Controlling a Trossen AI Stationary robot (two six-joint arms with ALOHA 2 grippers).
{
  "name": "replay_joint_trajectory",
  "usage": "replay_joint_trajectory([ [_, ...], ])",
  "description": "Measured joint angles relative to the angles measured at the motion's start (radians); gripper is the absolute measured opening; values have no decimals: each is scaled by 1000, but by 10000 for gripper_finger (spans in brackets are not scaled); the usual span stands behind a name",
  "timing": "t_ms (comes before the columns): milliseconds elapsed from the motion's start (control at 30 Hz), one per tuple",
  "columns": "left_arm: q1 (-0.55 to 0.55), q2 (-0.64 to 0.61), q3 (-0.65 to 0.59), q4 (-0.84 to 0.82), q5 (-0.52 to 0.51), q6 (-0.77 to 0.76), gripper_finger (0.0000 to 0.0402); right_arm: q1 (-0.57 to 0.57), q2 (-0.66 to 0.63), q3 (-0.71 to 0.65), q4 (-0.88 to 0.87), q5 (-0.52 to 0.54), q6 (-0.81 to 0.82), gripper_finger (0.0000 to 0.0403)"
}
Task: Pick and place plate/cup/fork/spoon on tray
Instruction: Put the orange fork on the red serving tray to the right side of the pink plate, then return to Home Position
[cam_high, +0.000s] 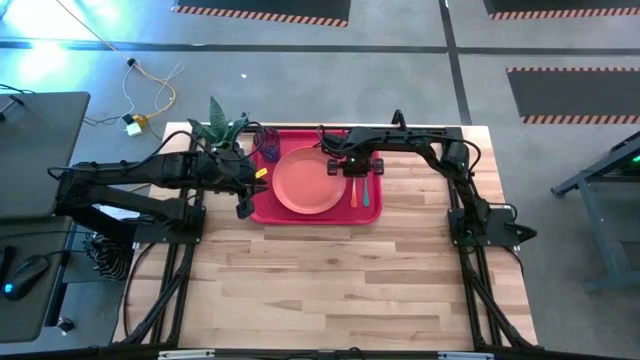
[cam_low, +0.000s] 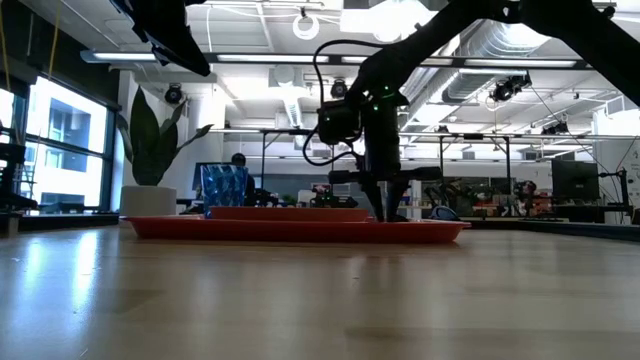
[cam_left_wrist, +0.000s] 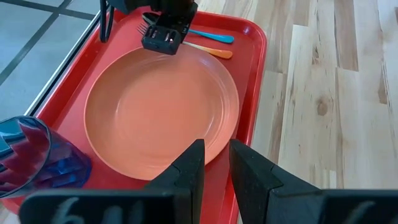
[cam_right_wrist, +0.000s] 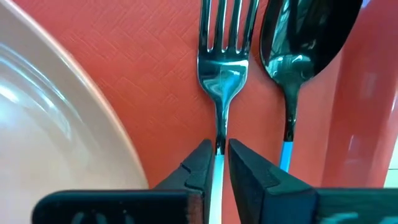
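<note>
- Table (cam_high: 340, 280): pale wood planks, bare across the lower frame.
- Tray (cam_high: 375, 212): red textured plastic, upper centre.
- Plate (cam_high: 308, 181): round, smooth coral, on tray.
- Fork (cam_right_wrist: 222, 68), spoon (cam_right_wrist: 298, 43): glossy metal, lying parallel, right of plate.
- Right gripper (cam_right_wrist: 216, 163): fingers slightly parted, straddling fork neck.
- Left gripper (cam_left_wrist: 216, 163): narrowly parted, empty, over the tray's left edge.
- Cup (cam_high: 267, 141): translucent blue, upper left corner of the tray.

Red tray (cam_low: 300, 229) on table, tool (cam_low: 383, 213) down on it
</note>
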Motion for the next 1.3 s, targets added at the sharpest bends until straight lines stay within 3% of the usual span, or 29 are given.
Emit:
replay_joint_trajectory([
  [800,0,-10,0,-2,3,0,62,54,-133,1,-76,41,-13,44],
  [1000,0,-110,0,22,66,-27,62,118,-242,1,-47,105,-32,44],
  [1133,-1,-204,-5,34,55,-37,62,182,-314,1,33,183,-68,44],
  [1300,-1,-339,-122,162,50,-88,62,260,-370,1,169,281,-181,44],
])
